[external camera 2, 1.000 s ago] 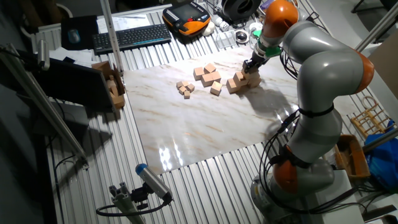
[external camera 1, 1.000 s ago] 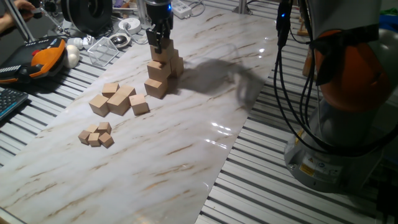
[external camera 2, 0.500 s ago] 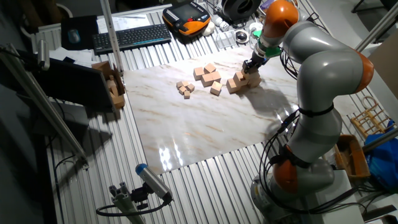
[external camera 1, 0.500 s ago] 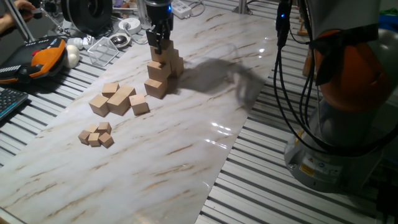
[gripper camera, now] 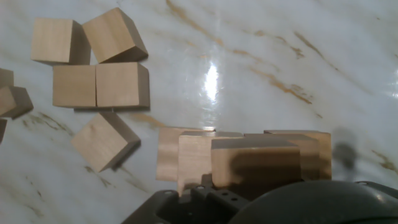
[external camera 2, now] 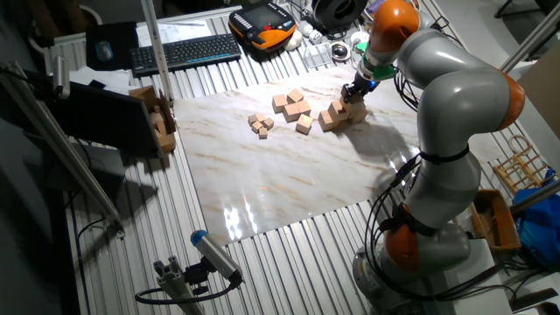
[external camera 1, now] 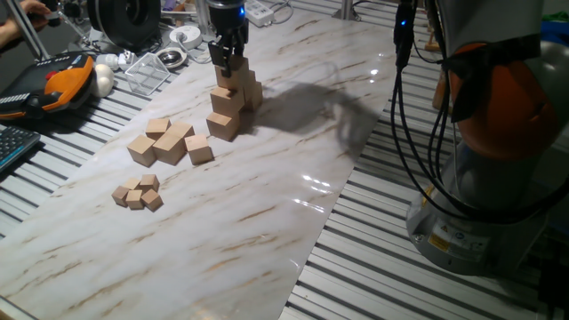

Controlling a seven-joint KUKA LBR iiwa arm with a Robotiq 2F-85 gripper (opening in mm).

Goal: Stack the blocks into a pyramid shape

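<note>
The blocks form a stepped pile (external camera 1: 229, 105) at the far side of the marble sheet, also seen in the other fixed view (external camera 2: 338, 114). Its top block (external camera 1: 238, 82) sits on the third layer and fills the lower middle of the hand view (gripper camera: 255, 163). My gripper (external camera 1: 228, 69) points straight down on this top block, with its fingers straddling the sides and shut on it. It also shows in the other fixed view (external camera 2: 354, 90). The fingertips are hidden in the hand view.
Several loose wooden cubes (external camera 1: 167, 142) lie left of the pile, one (gripper camera: 102, 142) close to it. Tiny cubes (external camera 1: 138, 193) lie nearer the front. A clear plastic box (external camera 1: 147, 71), an orange pendant (external camera 1: 62, 80) and a keyboard (external camera 2: 184, 52) sit off the sheet.
</note>
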